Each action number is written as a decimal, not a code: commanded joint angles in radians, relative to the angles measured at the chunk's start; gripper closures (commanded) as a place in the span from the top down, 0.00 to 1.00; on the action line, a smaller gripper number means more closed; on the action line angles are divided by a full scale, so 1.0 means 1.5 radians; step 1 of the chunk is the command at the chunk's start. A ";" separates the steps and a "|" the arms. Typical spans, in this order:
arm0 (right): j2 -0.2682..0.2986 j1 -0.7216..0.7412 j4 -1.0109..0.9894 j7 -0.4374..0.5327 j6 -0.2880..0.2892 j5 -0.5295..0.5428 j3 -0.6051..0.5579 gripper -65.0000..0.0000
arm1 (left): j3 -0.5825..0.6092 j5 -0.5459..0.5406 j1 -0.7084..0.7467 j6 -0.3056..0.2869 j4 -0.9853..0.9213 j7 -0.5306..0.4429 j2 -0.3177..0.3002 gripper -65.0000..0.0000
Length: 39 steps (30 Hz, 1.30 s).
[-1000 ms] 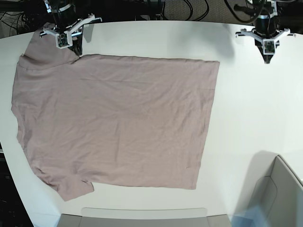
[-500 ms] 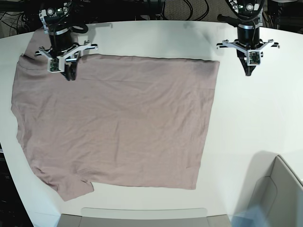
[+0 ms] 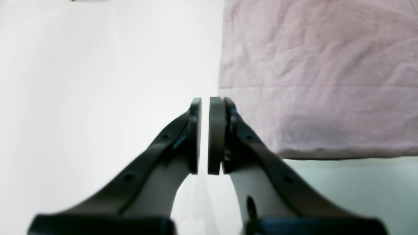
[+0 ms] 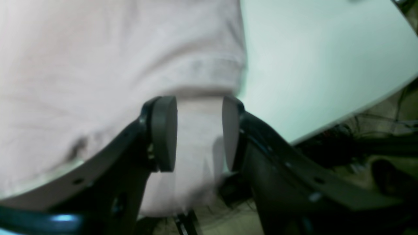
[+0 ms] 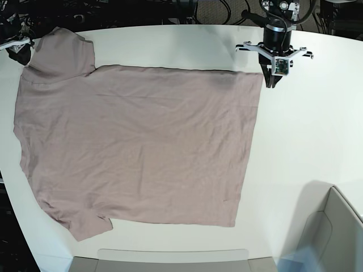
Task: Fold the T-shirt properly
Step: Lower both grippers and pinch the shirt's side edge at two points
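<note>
The T-shirt (image 5: 136, 147) lies flat on the tabletop (image 5: 306, 130); the left fingers (image 3: 209, 137), barely parted and empty beside its hem corner, could pinch only air, while the right fingers (image 4: 228, 130), spread over the sleeve, may grab unevenly.

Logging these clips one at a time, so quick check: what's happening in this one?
A two-armed robot is setting up to fold a pink T-shirt lying flat on a white table. The left gripper sits by the shirt's hem corner, jaws only slightly apart, holding nothing. The right gripper is at a sleeve near the table edge, jaws open with fabric showing between them. No fold made yet.
</note>
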 commanded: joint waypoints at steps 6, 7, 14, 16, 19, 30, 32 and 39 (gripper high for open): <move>0.009 0.045 -0.127 -0.033 0.137 0.007 0.032 0.36 | 0.000 0.001 -0.003 0.003 0.006 -0.007 -0.004 0.09; 0.009 0.052 -0.142 -0.033 0.137 0.007 0.031 0.36 | 0.000 0.001 -0.005 0.003 0.006 0.003 -0.004 0.09; 0.011 0.083 -0.205 -0.030 0.137 -0.017 0.031 0.36 | -0.001 0.001 -0.033 0.003 0.003 0.068 -0.004 0.09; 0.020 0.103 -0.228 -0.035 0.138 -0.031 0.030 0.36 | -0.001 0.000 -0.044 0.003 0.003 0.073 -0.004 0.09; 0.023 0.124 -0.260 -0.036 0.139 -0.037 0.007 0.36 | -0.001 -0.002 -0.049 0.003 0.003 0.074 -0.004 0.09; 0.018 0.126 -0.272 -0.035 0.143 -0.032 -0.073 0.36 | -0.022 -0.164 -0.051 0.003 0.002 0.186 -0.005 0.33; 0.018 0.125 -0.269 -0.036 0.143 -0.032 -0.073 0.36 | -0.051 -0.254 -0.052 0.003 0.001 0.197 -0.016 0.33; 0.018 0.123 -0.269 -0.036 0.144 -0.032 -0.073 0.36 | -0.093 -0.553 -0.130 0.003 -0.125 0.277 -0.099 0.33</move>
